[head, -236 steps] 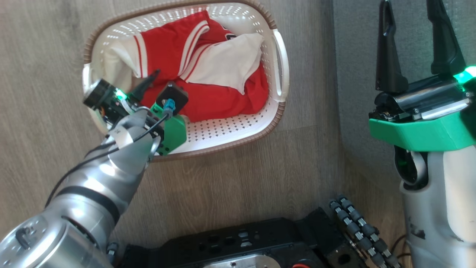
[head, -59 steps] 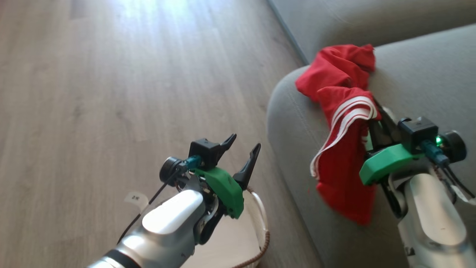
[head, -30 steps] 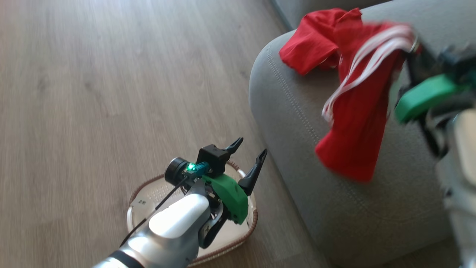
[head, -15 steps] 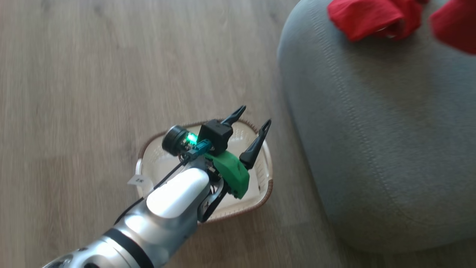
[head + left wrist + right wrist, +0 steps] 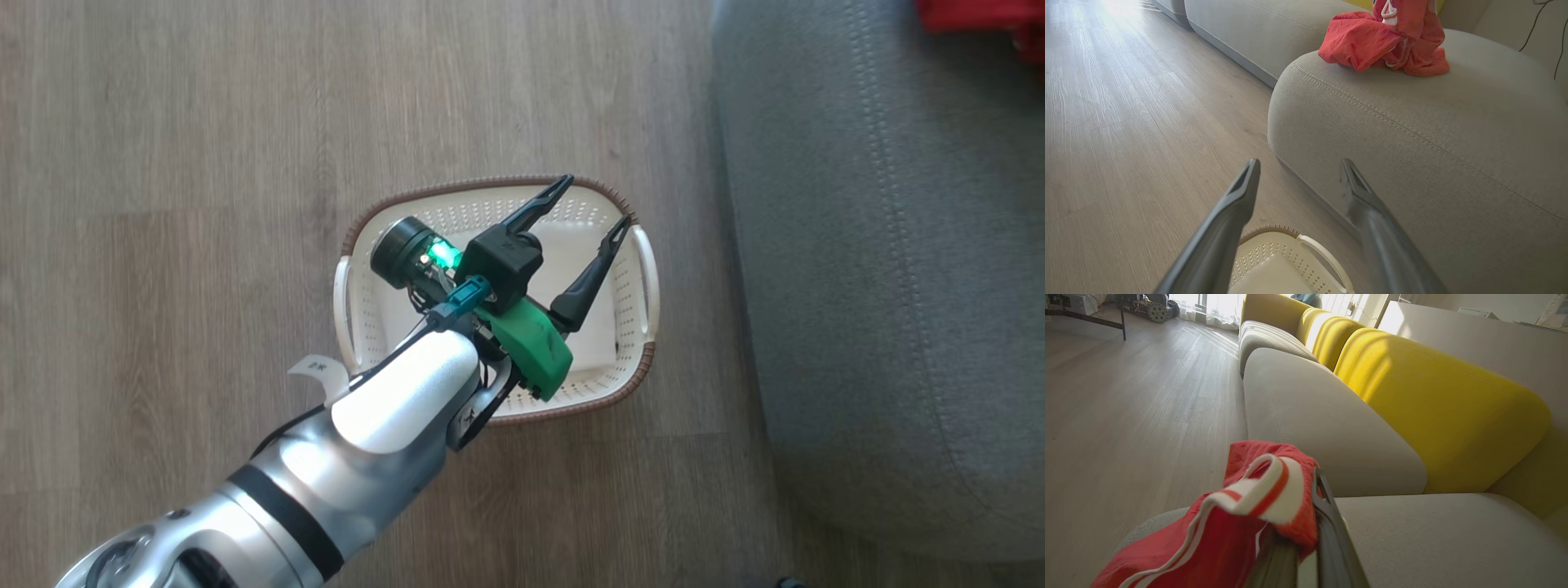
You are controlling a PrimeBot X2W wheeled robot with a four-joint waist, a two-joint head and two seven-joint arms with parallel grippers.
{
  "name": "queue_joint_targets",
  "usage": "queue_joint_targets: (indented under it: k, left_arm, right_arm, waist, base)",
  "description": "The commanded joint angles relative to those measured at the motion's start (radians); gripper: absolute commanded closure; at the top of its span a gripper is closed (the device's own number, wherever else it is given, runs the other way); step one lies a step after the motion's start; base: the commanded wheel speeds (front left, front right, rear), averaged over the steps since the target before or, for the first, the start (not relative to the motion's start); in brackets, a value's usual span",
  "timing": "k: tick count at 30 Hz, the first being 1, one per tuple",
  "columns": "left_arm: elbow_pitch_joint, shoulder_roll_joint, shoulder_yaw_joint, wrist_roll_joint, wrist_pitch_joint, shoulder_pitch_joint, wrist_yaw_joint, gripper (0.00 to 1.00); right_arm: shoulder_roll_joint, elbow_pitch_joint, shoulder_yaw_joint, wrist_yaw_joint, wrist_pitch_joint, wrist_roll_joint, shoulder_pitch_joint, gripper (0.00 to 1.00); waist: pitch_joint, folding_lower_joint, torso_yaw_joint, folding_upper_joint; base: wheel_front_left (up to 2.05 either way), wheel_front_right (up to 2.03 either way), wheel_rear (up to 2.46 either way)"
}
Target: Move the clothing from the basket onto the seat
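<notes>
Left tool (image 5: pixel 594 201): fingers spread wide, above white basket (image 5: pixel 363 314) on wooden floor (image 5: pixel 163 245). Right tool (image 5: pixel 1300 498): closed on red clothing (image 5: pixel 1224 543), over grey seat (image 5: pixel 1433 539); its lower part rests on seat.

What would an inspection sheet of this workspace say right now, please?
Surface: wood-look floor, with the basket standing on it beside the seat.
Job's things: the basket shows no red fabric; clothing lies heaped on the seat, with part of it in the right pincer.
Clutter: nothing seen.
Pincers: left pincer open and empty over the basket; right pincer shut on clothing over the seat.
Cables: black cable along the left forearm; thin wires on the wall.
Surroundings: yellow back cushions.
</notes>
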Motion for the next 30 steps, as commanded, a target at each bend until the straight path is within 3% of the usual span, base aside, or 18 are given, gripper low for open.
queue_joint_targets:
  k: [1,9,10,12,13,22,30]
  left_arm:
    - [-0.031,0.006,0.02,0.009,-0.012,-0.033,0.002,0.0]
    - [-0.032,0.006,0.016,0.009,-0.012,-0.033,0.005,0.0]
    - [-0.031,0.008,0.016,0.009,-0.012,-0.033,0.005,0.0]
    - [-0.029,0.011,0.017,0.007,-0.012,-0.032,0.005,0.0]
    - [-0.027,0.013,0.017,0.006,-0.012,-0.032,0.005,0.0]
    - [-0.024,0.027,0.052,-0.021,-0.012,0.001,0.008,0.0]
    - [-0.016,0.038,0.071,-0.036,-0.012,0.036,-0.001,0.0]
  right_arm:
    - [0.017,0.0,-0.027,0.0,-0.019,-0.021,0.037,1.0]
    - [0.069,0.069,-0.105,0.0,-0.033,-0.082,0.111,1.0]
    - [0.074,0.071,-0.111,0.0,-0.034,-0.09,0.113,0.91]
    - [0.087,0.073,-0.118,0.0,-0.036,-0.106,0.117,0.38]
    - [0.093,0.073,-0.118,0.0,-0.037,-0.112,0.117,0.02]
    - [0.147,0.033,-0.078,0.0,-0.04,-0.09,0.164,0.0]
    - [0.144,-0.028,0.0,0.0,-0.04,0.003,0.264,0.0]
  waist:
    - [0.017,-0.0002,0.012,0.0]
    - [0.014,-0.0002,0.0,0.0]
    - [0.013,-0.0002,-0.003,0.0]
    - [0.009,-0.0002,-0.011,0.0]
    - [0.007,-0.0002,-0.014,0.0]
    - [-0.058,-0.0002,-0.049,0.0]
    - [-0.159,-0.0002,-0.064,0.0]
  base:
    - [0.0,0.0,0.0]
    - [0.0,0.0,0.0]
    - [0.0,0.0,0.0]
    - [0.0,0.0,0.0]
    - [0.0,0.0,0.0]
    - [0.0,0.0,0.0]
    - [0.0,0.0,0.0]
